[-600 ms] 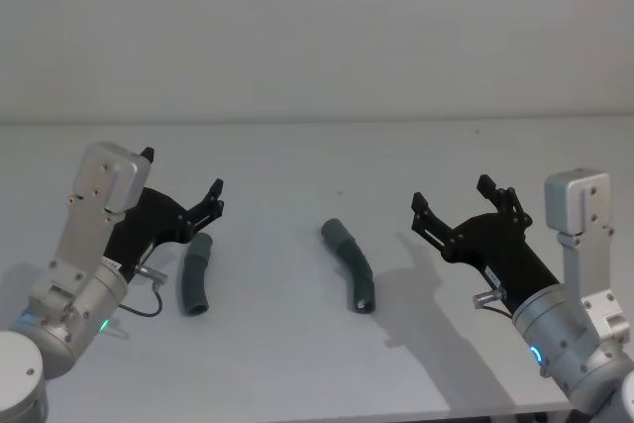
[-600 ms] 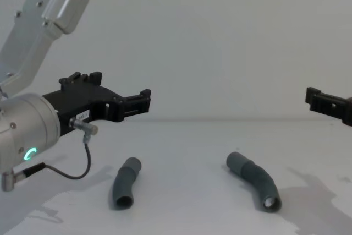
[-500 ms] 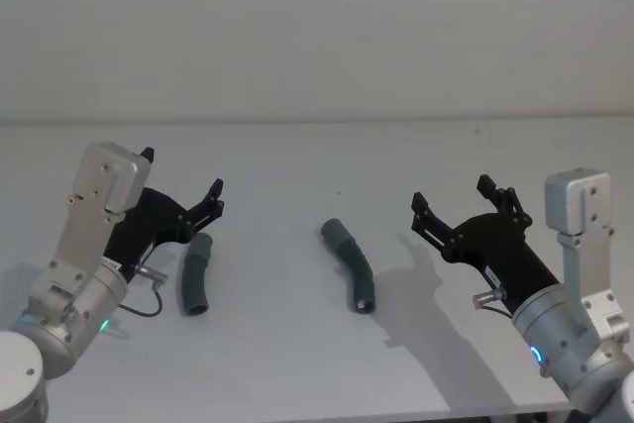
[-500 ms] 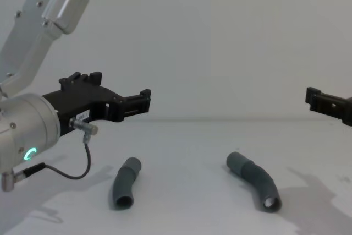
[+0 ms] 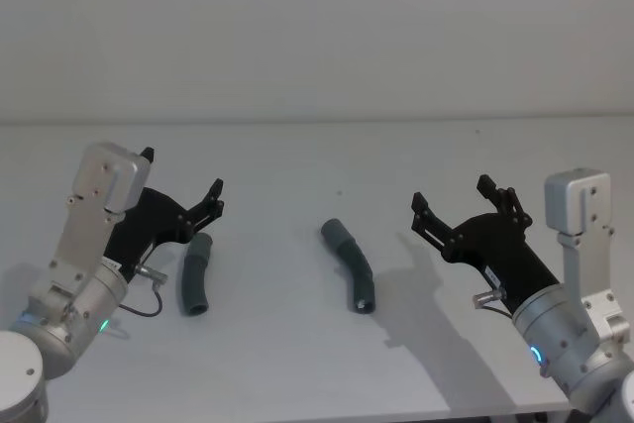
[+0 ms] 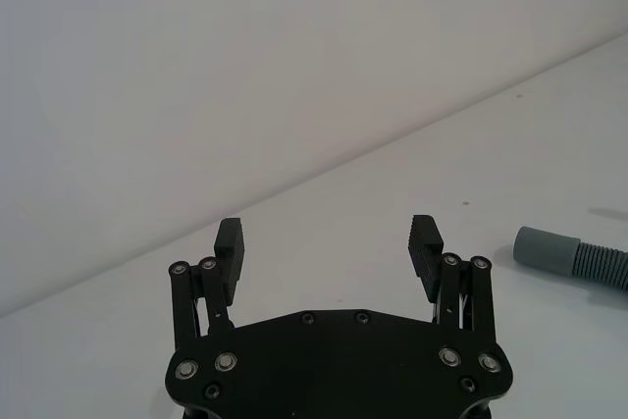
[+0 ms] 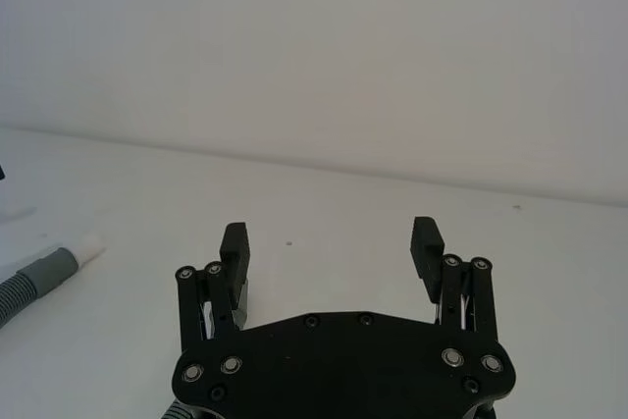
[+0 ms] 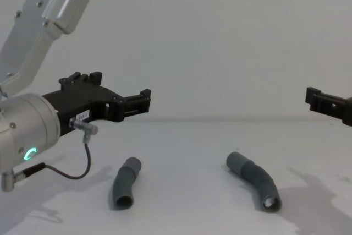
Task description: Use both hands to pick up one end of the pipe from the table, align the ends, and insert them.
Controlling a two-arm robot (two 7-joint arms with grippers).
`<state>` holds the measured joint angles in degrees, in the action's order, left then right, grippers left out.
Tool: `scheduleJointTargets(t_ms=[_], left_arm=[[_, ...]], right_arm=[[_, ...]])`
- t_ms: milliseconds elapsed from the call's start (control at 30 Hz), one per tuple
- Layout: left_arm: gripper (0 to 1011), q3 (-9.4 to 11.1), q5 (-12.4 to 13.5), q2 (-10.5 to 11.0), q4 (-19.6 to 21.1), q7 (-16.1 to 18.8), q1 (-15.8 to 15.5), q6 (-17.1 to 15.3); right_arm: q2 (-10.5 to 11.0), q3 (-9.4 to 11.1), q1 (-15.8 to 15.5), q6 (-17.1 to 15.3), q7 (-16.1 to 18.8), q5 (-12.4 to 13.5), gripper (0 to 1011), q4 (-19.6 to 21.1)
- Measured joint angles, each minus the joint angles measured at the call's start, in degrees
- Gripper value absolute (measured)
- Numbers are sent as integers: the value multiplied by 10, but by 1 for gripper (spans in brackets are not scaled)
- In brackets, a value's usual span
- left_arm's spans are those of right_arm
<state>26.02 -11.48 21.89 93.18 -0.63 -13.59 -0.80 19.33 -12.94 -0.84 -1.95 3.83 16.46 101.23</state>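
**A:** Left black flat two-fingered gripper (image 5: 182,171) status?

**B:** Fingers spread, holding nothing. The short dark grey ribbed hose piece (image 5: 194,275) lies on the matte white table (image 5: 297,364), just below its tips.

**A:** Right black gripper (image 5: 452,193)?

**B:** Also spread and empty, raised off the table. The second bent grey hose piece (image 5: 351,260) lies to its left, apart from it, between both grippers.

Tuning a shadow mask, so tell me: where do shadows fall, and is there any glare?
Head view: the right gripper throws a soft grey shadow onto the table below it, and the left gripper casts one near the left edge. Chest view: faint shadows hug the left pipe piece and right pipe piece; the green ring glows. Wrist views: even light, no glare on the table.
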Motion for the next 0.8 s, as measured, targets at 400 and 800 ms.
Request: scheduleJointTargets(t_ms=[400,800], left_arm=[[1001,0,0,0,0,0,0,0],[1001,0,0,0,0,0,0,0]], right_arm=[[0,0,0,0,0,0,1000,0],[0,0,0,0,0,0,1000,0]])
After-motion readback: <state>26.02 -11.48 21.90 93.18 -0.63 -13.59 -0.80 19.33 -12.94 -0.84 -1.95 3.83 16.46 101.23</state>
